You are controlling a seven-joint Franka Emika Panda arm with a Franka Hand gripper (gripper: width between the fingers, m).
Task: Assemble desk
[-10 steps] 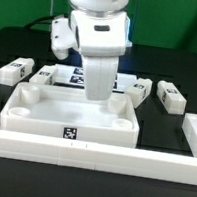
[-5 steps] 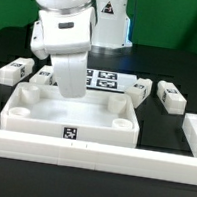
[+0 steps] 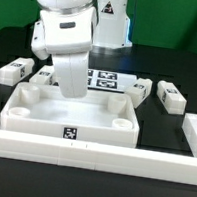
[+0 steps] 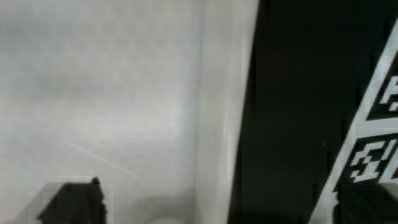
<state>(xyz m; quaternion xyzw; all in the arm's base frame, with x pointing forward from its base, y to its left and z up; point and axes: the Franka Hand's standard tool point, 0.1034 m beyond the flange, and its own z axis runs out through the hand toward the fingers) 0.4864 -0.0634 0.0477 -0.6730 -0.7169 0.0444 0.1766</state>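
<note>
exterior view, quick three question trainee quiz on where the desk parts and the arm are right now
1. How many legs lie to the exterior view's right of the desk top?
2. True or false: one leg is already fitted into the desk top.
3. The arm hangs over: A the desk top's side on the exterior view's left; B its side on the exterior view's right; C the legs.

Key: 1 two; 2 false, all four lie loose beside it; 3 A.
</note>
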